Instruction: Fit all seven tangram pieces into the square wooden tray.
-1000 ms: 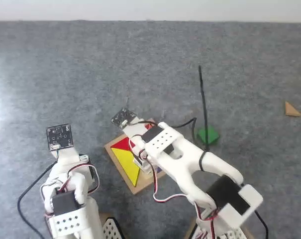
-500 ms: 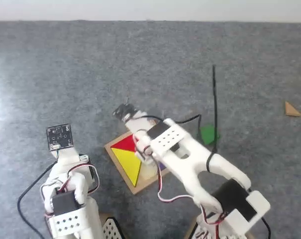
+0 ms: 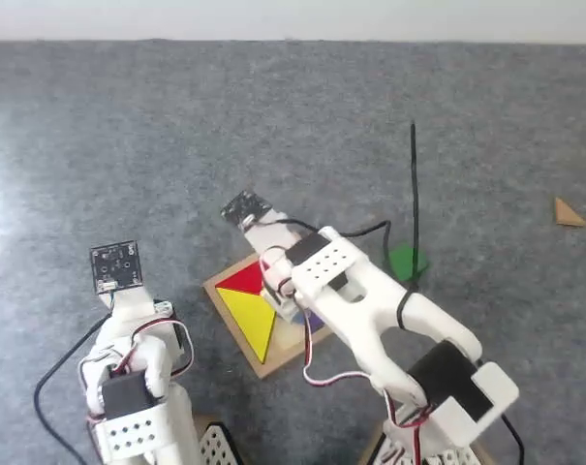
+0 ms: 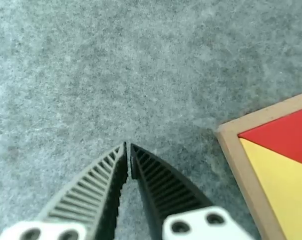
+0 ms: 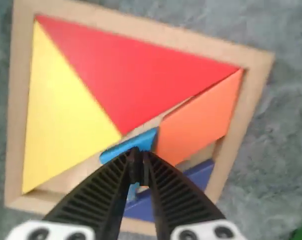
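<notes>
— Where is the tray (image 3: 230,326)?
— On the table (image 3: 273,116), before both arms, with the right gripper (image 5: 138,157) above it and the left gripper (image 4: 128,150) to its left.
— Inside?
— One triangle (image 3: 240,281) at the back, a second triangle (image 3: 252,322) before it, and a small piece (image 5: 126,149) at their tips, under the right gripper's jaws.
— Outside?
— A loose piece (image 3: 406,260) to the right, a far piece (image 3: 567,213) beyond.

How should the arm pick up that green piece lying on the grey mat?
Pinch two opposite edges, coming straight down from above. The green piece lies flat on the mat, apart from the tray, so only its thin sides can be gripped.
</notes>
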Controlling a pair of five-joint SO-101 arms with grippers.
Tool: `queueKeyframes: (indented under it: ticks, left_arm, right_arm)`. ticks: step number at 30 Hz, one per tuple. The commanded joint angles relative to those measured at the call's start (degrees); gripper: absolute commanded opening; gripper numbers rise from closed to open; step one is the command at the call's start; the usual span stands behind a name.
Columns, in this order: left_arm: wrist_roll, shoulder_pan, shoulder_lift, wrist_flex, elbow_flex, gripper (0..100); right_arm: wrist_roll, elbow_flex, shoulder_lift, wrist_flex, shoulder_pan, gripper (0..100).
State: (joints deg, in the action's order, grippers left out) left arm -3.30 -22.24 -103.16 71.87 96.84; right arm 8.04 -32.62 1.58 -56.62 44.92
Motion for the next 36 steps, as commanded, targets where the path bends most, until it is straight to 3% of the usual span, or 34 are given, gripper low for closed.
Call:
queueKeyframes:
  ticks: [1, 6, 14, 25, 36]
  left_arm:
    - [0.26, -0.18, -1.05, 0.44, -0.40, 1]
    - [0.26, -0.18, -1.05, 0.44, -0.40, 1]
    - [0.26, -0.18, -1.05, 0.44, -0.40, 1]
    - [0.26, -0.18, -1.05, 0.44, -0.40, 1]
    - [0.26, -0.18, -1.05, 0.44, -0.40, 1]
  right_arm:
    - [0.62, -0.18, -1.27, -4.00, 2.51, 0.6]
    - [0.62, -0.35, -0.75, -5.41, 3.74, 0.6]
    - [3.87, -0.53, -0.75, -4.88, 11.91, 0.6]
    - [3.96, 0.26, -16.92, -7.87, -4.88, 0.6]
    - [3.69, 0.44, -7.43, 1.54, -5.58, 0.6]
